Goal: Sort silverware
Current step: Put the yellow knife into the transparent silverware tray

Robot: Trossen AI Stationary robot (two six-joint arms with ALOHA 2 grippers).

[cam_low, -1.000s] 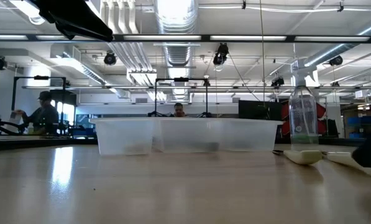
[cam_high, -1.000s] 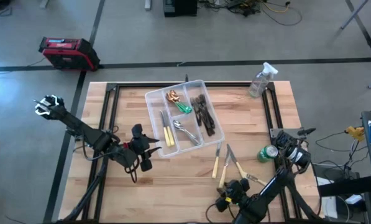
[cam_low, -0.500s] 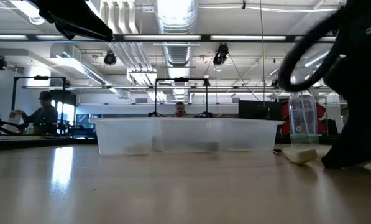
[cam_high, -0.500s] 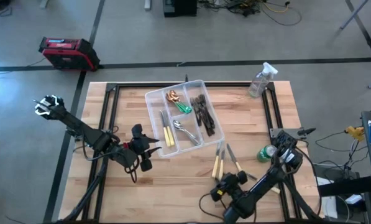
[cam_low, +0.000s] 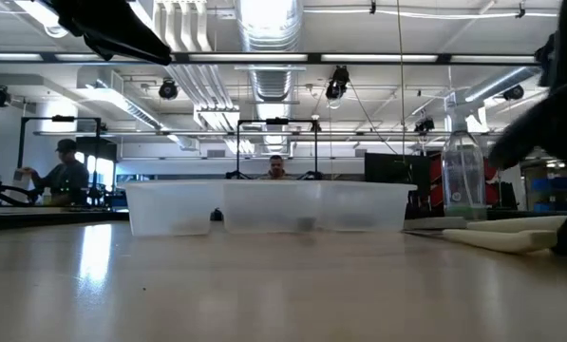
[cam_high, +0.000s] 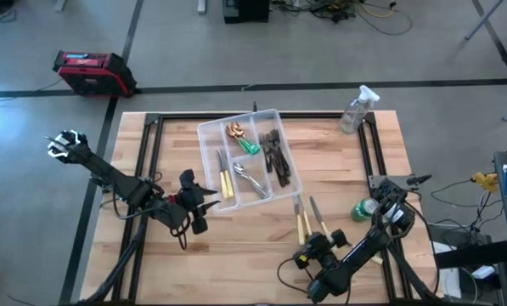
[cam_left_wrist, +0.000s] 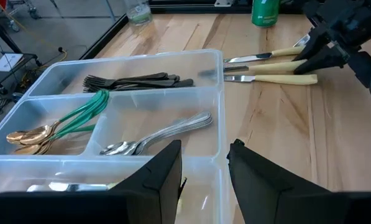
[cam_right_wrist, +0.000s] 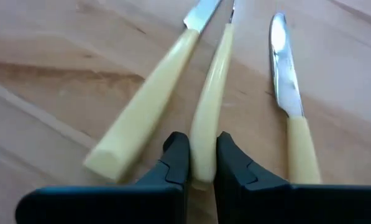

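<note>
Now, right end effector [cam_right_wrist: 196,163] pinching mid knife [cam_right_wrist: 211,93] handle

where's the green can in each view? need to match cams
High: green can at the table's right edge, near the right arm.
Low: not visible.
Left wrist: its lower part at the top edge, beyond the knives.
Right wrist: not in it.
Shared landmark: the three cream-handled knives.

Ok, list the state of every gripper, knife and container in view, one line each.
Right gripper: shut on the middle knife's handle.
Middle knife: lying flat on the table, handle end pinched.
Other two knives: loose on the table, either side of it.
Left gripper: open, at the tray's edge, holding nothing.
Tray: upright, partly filled with sorted cutlery.
Spray bottle: standing upright.
Green can: standing upright.
</note>
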